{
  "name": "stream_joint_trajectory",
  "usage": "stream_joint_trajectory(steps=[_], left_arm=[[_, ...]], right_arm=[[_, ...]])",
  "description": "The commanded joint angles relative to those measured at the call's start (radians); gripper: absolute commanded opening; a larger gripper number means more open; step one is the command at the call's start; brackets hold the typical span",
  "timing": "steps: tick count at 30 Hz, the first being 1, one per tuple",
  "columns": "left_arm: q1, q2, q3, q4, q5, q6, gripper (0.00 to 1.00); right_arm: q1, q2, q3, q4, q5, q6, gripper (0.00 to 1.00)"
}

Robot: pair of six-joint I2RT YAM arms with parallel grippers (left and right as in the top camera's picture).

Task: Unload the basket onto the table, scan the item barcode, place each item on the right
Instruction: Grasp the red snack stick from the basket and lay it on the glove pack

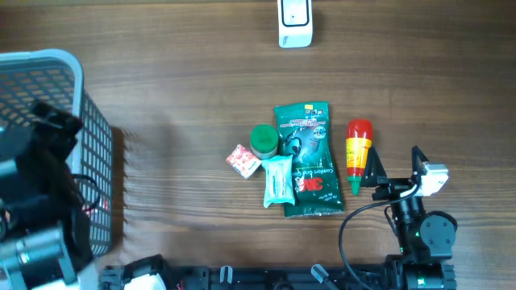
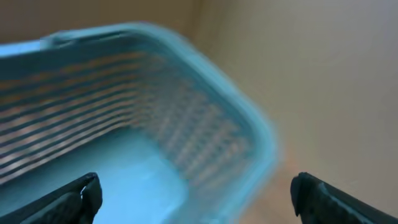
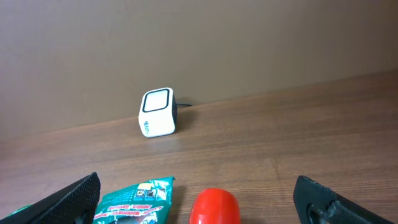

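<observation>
We note both arms are matte black: the right arm point(image 1: 425, 234) carries a round joint housing, a looping black cable point(image 1: 351, 219) and a pale grey wrist block point(image 1: 434, 179), the left arm point(image 1: 36, 153) shows silver-grey sections, and the fingers point(image 3: 68, 200) are dark wedges.

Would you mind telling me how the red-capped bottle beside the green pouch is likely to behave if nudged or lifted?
The bottle lies on its side and looks round, so a sideways nudge would probably roll it. It narrows toward one end, so a grip there might slip. It looks stiff, likely keeping its shape.
</observation>
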Motion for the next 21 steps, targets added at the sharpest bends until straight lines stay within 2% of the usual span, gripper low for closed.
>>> stream_joint_trajectory(steps=[1,5,6,10,11,13,15,17,20,21], left_arm=[[0.208,0.120,-0.009,-0.093,0.012,-0.240,1.00],[0.421,0.301,-0.009,-0.129,0.204,-0.280,1.00],[0.502,0.396,-0.009,-0.200,0.225,-0.356,1.00],[0.598,0.629,-0.030,-0.298,0.246,-0.367,1.00],[0.600,0.684,-0.053,-0.275,0.259,-0.368,0.99],[0.600,0.759,-0.101,-0.229,0.293,-0.368,0.89],[0.600,0.818,-0.166,-0.152,0.316,-0.368,0.85],[0.600,0.828,-0.233,-0.092,0.317,-0.368,0.85],[0.599,0.828,-0.351,0.023,0.392,-0.367,0.86],[0.599,0.828,-0.375,0.049,0.408,-0.367,0.82]], right_arm=[[-0.002,-0.006,-0.001,0.003,0.006,-0.011,1.00],[-0.002,-0.006,-0.001,0.003,0.007,-0.011,1.00],[-0.002,-0.006,-0.001,0.003,0.007,-0.011,1.00],[-0.002,-0.006,-0.001,0.003,0.006,-0.011,1.00],[-0.002,-0.006,-0.001,0.003,0.006,-0.011,1.00],[-0.002,-0.006,-0.001,0.003,0.006,-0.011,1.00],[-0.002,-0.006,-0.001,0.003,0.006,-0.011,1.00],[-0.002,-0.006,-0.001,0.003,0.006,-0.011,0.99],[-0.002,-0.006,-0.001,0.003,0.006,-0.011,1.00],[-0.002,-0.006,-0.001,0.003,0.006,-0.011,1.00]])
